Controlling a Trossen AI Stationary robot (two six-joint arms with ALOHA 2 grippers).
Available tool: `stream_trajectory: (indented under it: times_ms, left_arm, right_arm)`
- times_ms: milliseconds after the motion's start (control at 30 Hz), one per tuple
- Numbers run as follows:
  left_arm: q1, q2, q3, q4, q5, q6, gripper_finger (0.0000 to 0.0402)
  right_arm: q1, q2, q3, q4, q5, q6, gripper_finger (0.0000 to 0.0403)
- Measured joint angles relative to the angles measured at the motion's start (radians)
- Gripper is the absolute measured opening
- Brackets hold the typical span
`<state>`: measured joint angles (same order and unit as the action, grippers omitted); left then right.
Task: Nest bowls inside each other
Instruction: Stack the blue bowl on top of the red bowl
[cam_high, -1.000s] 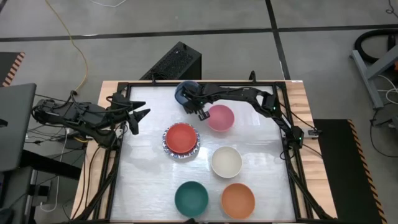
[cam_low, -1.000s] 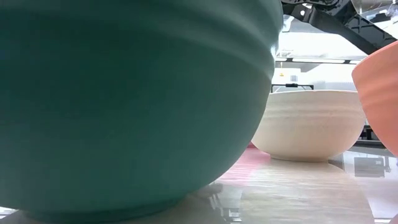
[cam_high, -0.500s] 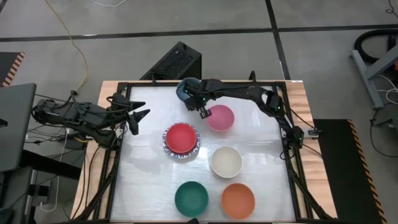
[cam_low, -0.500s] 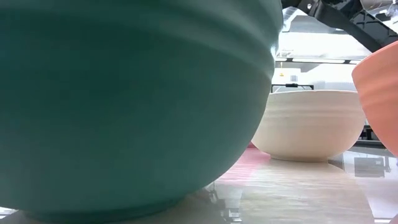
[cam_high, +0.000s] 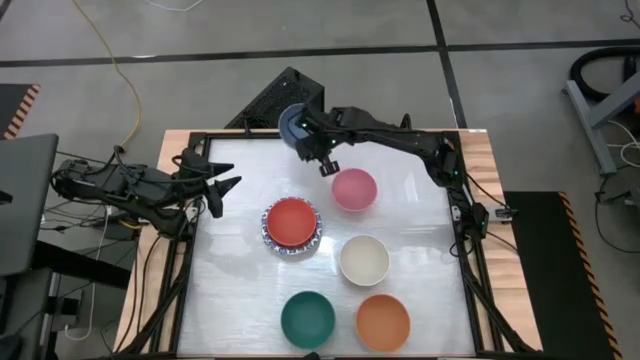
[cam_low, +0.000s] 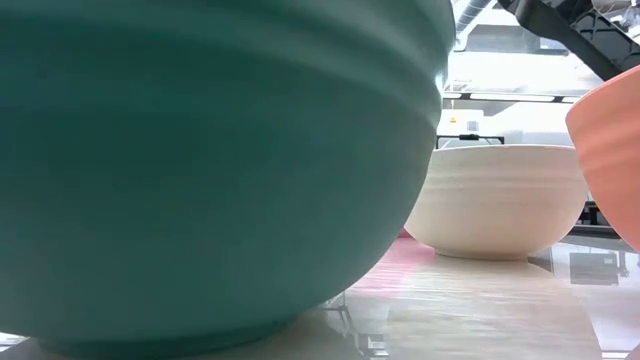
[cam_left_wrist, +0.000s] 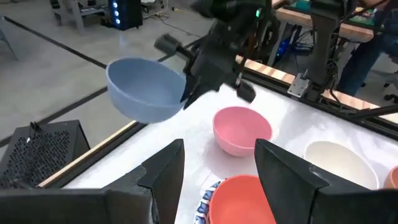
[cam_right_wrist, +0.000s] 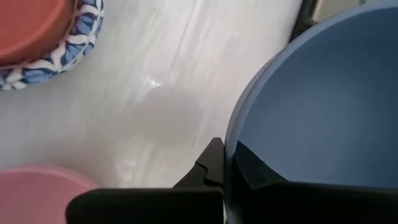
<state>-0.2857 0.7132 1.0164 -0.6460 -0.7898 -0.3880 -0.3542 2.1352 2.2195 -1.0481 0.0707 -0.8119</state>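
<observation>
- Landmark: red bowl (cam_high: 291, 222), nested in a white bowl with a blue-patterned rim (cam_high: 270, 240), near the middle of the table (cam_high: 240, 290). How many patterned bowls lie stacked beneath it cannot be told.
- Blue bowl (cam_high: 291, 124): held clear of the table, beyond the red bowl toward the far edge, tilted in the left wrist view. The right gripper (cam_high: 312, 150) pinches its rim, one finger inside the wall and one outside, as the right wrist view shows.
- Pink bowl (cam_high: 354, 189): upright on the table, to the right of the red bowl and slightly farther back, just beside the right gripper but apart from the blue bowl.
- Cream bowl (cam_high: 364, 260): upright, right of the red bowl and nearer the front.
- Green bowl (cam_high: 307, 318): upright, in front of the red bowl at the near edge; it fills most of the low view.
- Orange bowl (cam_high: 383, 321): upright, just beside the green bowl on its right.
- Left gripper (cam_high: 228, 192): waits left of the red bowl near the table's left edge, fingers spread with nothing between them.
</observation>
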Motion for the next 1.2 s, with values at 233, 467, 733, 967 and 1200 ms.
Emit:
stream_trajectory:
  times_ms: [233,467,733,967,1200]
  left_arm:
    - [0.0,0.0,0.0,0.0,0.0,0.01,0.0185]
    - [0.0,0.0,0.0,0.0,0.0,0.01,0.0185]
    - [0.0,0.0,0.0,0.0,0.0,0.01,0.0185]
    - [0.0,0.0,0.0,0.0,0.0,0.009,0.0185]
    - [0.0,0.0,0.0,0.0,0.0,-0.019,0.0185]
  right_arm:
    - [0.0,-0.003,0.062,-0.014,-0.005,0.003,0.0012]
    - [0.026,-0.002,0.062,-0.051,-0.078,0.001,0.0012]
    - [0.094,-0.002,0.062,-0.083,-0.155,-0.043,0.0012]
    - [0.175,-0.001,0.062,-0.097,-0.157,-0.113,0.0012]
    - [0.244,-0.001,0.062,-0.151,-0.158,-0.258,0.0012]
